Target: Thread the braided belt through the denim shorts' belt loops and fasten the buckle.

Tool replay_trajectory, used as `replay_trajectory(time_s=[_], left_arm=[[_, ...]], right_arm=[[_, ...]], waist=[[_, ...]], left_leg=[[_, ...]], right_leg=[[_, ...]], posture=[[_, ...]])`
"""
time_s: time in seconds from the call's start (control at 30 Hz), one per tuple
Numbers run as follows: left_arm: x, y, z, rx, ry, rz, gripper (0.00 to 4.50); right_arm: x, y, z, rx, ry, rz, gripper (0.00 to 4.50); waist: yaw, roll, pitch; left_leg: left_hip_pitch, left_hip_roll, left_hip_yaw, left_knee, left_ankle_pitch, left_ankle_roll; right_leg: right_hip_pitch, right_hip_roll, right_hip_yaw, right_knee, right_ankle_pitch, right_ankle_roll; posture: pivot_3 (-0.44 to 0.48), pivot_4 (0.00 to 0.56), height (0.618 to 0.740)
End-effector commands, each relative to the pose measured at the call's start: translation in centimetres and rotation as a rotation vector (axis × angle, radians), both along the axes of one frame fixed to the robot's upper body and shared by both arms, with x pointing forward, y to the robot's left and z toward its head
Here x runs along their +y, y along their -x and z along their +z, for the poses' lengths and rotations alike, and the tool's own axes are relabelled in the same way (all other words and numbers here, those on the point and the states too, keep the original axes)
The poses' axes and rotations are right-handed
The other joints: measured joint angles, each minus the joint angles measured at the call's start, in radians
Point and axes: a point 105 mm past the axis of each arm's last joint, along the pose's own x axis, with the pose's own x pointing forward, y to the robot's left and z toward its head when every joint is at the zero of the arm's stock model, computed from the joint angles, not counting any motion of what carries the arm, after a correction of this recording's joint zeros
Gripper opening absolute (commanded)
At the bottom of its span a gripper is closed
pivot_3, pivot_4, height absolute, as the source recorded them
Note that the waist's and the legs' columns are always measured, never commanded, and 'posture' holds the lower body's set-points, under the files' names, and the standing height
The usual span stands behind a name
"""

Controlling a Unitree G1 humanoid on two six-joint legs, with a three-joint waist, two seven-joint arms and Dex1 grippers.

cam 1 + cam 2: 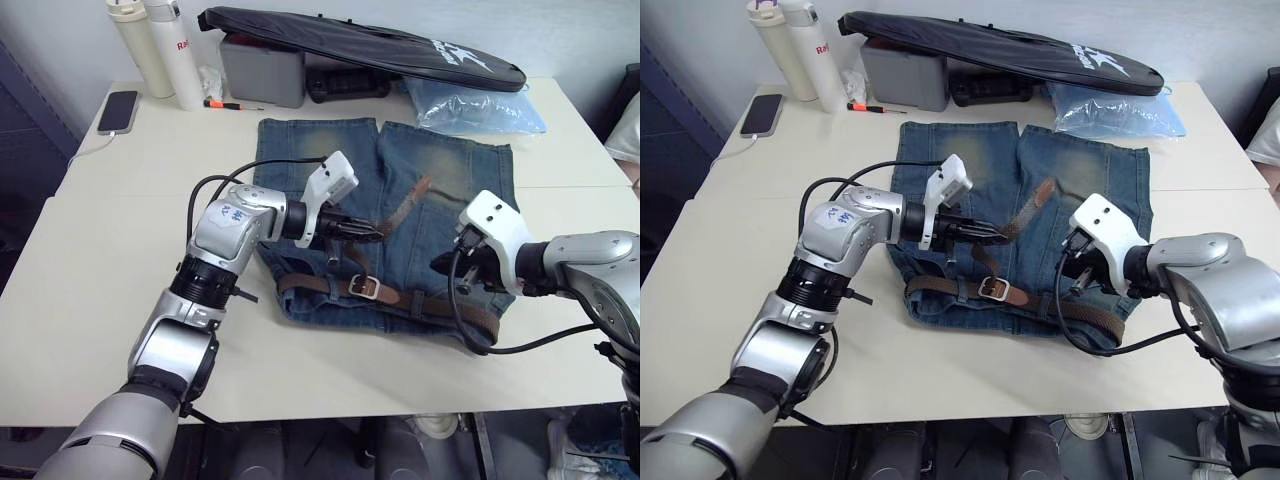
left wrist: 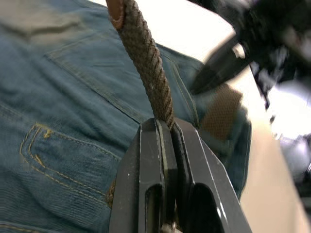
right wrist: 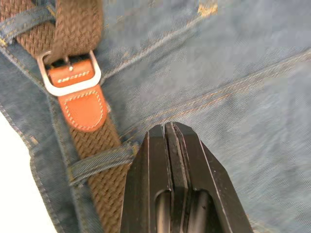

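At the far left edge of the table [image 1: 80, 300] lies one phone [image 1: 118, 111], with two white bottles [image 1: 160, 45] standing beside it at the back, and a wide stretch of bare tabletop runs down the left side toward the near edge. The left gripper [image 1: 372, 236] reaches in over the denim shorts [image 1: 440, 180], its fingers pinched tight on the free end of the braided belt [image 1: 330, 285]; the left wrist view shows the braided strap rising out from between the closed fingers [image 2: 150, 184]. One pair of shorts lies flat mid-table, waistband toward the near edge, with a strip of bare table in front of it. One belt runs along that waistband, its single silver buckle [image 1: 364, 287] near the middle, and the free end [image 1: 405, 205] lifts up and back over the denim. In the right wrist view one belt loop [image 3: 102, 162] crosses the strap just below the buckle's tan leather tab. The right gripper [image 3: 170, 145] hovers over the shorts' right half, fingers pressed together and holding nothing. Behind, one grey box [image 1: 262, 68], one long black bag [image 1: 370, 45] and one clear plastic bag [image 1: 480, 105] line the back edge; the right side of the table is open.
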Motion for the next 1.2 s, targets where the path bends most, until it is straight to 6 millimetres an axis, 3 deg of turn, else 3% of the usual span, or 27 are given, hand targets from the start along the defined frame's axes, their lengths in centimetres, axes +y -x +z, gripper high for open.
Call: replay_trajectory(time_s=[0.03,0.07,0.17,0.3,0.43,0.77,0.87,0.97,1.07,1.1,1.2], left_arm=[[0.1,0.8,0.0,-0.221,-0.092,-0.098,0.00],[0.1,0.9,-0.1,-0.253,-0.109,-0.110,0.00],[0.0,0.6,-0.2,-0.309,-0.128,-0.103,0.00],[-0.3,0.0,0.0,-0.318,-0.116,-0.066,0.00],[-0.3,-0.1,0.0,-0.328,-0.121,-0.062,0.00],[-1.0,-0.1,0.1,-0.367,-0.131,-0.088,0.00],[-1.1,-0.2,0.2,-0.373,-0.133,-0.088,0.00],[-1.1,-0.3,0.2,-0.379,-0.133,-0.084,0.00],[-0.9,-0.9,0.6,-0.403,-0.133,-0.047,0.00],[-0.9,-1.0,0.9,-0.389,-0.111,-0.039,0.62],[-1.2,-1.1,1.4,-0.419,-0.095,-0.043,1.48]], right_arm=[[-0.3,-0.8,3.3,-0.259,0.089,0.042,0.07],[-0.4,-0.9,3.7,-0.288,0.103,0.051,0.07],[-0.1,-0.5,4.9,-0.322,0.097,0.108,0.90],[-1.1,0.2,6.4,-0.351,0.222,0.133,2.65],[-0.9,1.0,7.5,-0.351,0.271,0.206,2.65],[0.8,-0.8,5.9,-0.399,0.321,0.287,2.65],[0.9,-1.2,5.7,-0.404,0.321,0.291,1.78],[1.0,-1.3,5.6,-0.399,0.311,0.295,0.30],[0.9,-1.4,5.6,-0.399,0.309,0.291,0.10],[0.9,-1.4,5.7,-0.399,0.306,0.288,0.00],[0.9,-1.5,5.6,-0.392,0.292,0.275,0.00]], waist=[[0.001,0.000,0.000],[0.001,0.000,0.000],[0.004,0.000,0.001],[0.007,0.000,0.001],[0.003,0.000,0.001],[0.005,0.000,0.001],[0.004,0.000,0.001],[0.004,0.000,0.001],[0.004,0.000,0.001],[0.004,0.000,0.001],[0.004,0.000,0.001]], left_leg=[[0.000,0.000,0.000,0.000,0.000,0.000],[0.000,0.000,0.000,0.001,0.000,0.000],[0.000,0.000,0.000,0.001,0.000,0.000],[-0.002,0.000,0.000,0.003,0.000,0.001],[-0.002,0.000,0.000,0.003,-0.001,0.001],[-0.003,0.000,0.000,0.004,-0.001,0.001],[-0.004,0.000,0.000,0.007,-0.001,0.002],[-0.004,0.000,0.000,0.009,-0.001,0.002],[-0.005,0.000,-0.001,0.010,-0.001,0.003],[-0.005,0.000,-0.001,0.010,-0.001,0.003],[-0.006,0.000,-0.001,0.012,-0.002,0.003]], right_leg=[[0.000,0.000,0.000,0.000,0.000,0.000],[0.000,0.000,0.000,0.000,0.000,0.000],[0.000,0.000,0.000,0.000,0.000,0.000],[0.000,0.000,0.000,0.000,0.001,0.001],[0.000,0.000,0.000,0.000,0.001,0.001],[0.000,0.000,0.000,0.000,0.001,0.001],[0.000,0.000,0.000,0.001,0.001,0.002],[0.000,0.000,0.000,0.001,0.001,0.002],[0.000,0.000,0.000,0.002,0.001,0.002],[0.000,0.000,0.000,0.002,0.001,0.002],[0.000,0.000,0.000,0.002,0.001,0.002]], posture=[[0.000,0.150,0.740],[0.000,0.150,0.740],[0.000,0.150,0.740],[0.000,0.150,0.740],[0.000,0.150,0.740],[0.000,0.150,0.740],[0.000,0.150,0.740],[0.000,0.150,0.740],[0.000,0.150,0.740],[0.000,0.150,0.740],[0.000,0.150,0.740]])
